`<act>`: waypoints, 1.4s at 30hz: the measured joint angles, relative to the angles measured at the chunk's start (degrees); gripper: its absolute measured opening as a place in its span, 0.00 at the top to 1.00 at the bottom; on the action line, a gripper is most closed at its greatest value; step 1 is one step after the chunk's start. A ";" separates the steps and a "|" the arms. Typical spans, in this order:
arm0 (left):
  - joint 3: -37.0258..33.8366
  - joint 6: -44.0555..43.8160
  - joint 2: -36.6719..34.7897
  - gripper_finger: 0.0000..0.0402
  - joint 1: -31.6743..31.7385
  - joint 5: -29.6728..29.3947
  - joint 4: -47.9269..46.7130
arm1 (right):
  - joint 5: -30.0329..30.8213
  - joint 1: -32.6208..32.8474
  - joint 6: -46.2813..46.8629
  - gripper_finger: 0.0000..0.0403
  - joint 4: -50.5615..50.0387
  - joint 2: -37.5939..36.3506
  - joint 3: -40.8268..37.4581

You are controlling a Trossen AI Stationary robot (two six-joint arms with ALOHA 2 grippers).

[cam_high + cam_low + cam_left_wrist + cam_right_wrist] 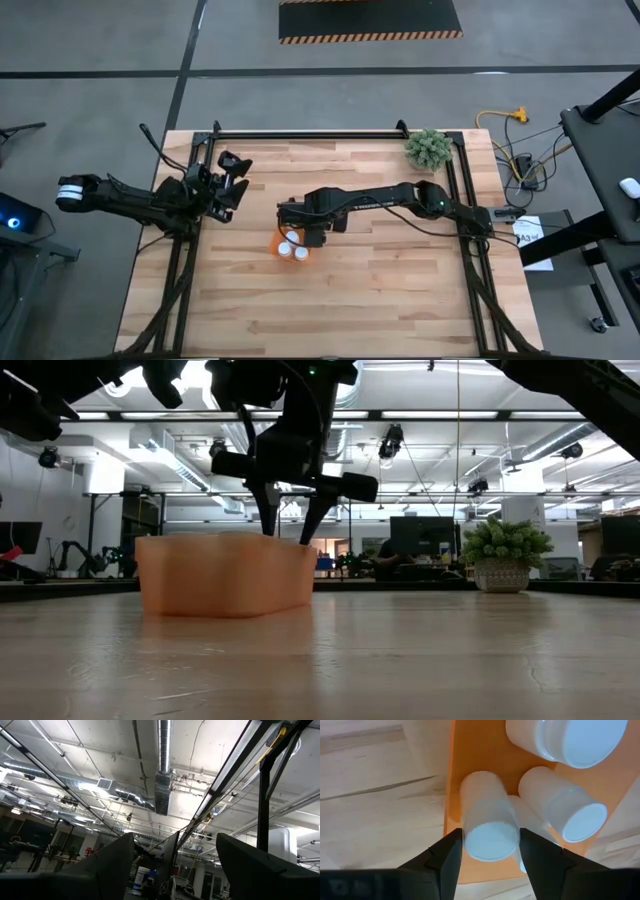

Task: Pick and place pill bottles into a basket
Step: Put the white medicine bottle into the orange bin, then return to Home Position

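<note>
I hold the right end effector (487, 857) over the basket (485, 750), fingers parted around a pill bottle (487, 827) to release it; left end effector (232, 180) waits open at the counter's edge.

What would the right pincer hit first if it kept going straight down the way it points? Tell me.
Most likely the pill bottle standing between its fingers, already inside the orange basket. The right pincer points down into that basket, fingers on either side of the bottle's white cap; below lies the basket floor.
</note>
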 joint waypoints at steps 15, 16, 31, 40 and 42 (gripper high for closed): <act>0.00 0.03 0.00 0.34 -0.01 0.03 -0.04 | 1.47 0.00 5.09 0.43 -0.65 -0.64 1.44; 0.00 0.03 0.00 0.34 -0.01 0.04 -0.05 | 2.69 0.02 6.50 0.43 -0.70 -0.74 2.01; -0.39 0.56 -0.76 0.34 0.00 0.18 -10.65 | -42.17 -5.47 47.64 0.44 -6.36 -7.29 6.19; -1.36 4.51 -2.28 0.34 -0.01 0.04 -16.71 | -54.78 -7.41 44.67 0.44 -7.84 -8.94 2.34; -1.70 4.52 -1.71 0.34 -0.01 0.09 -17.49 | -55.59 -7.41 49.83 0.44 -7.43 -8.80 2.34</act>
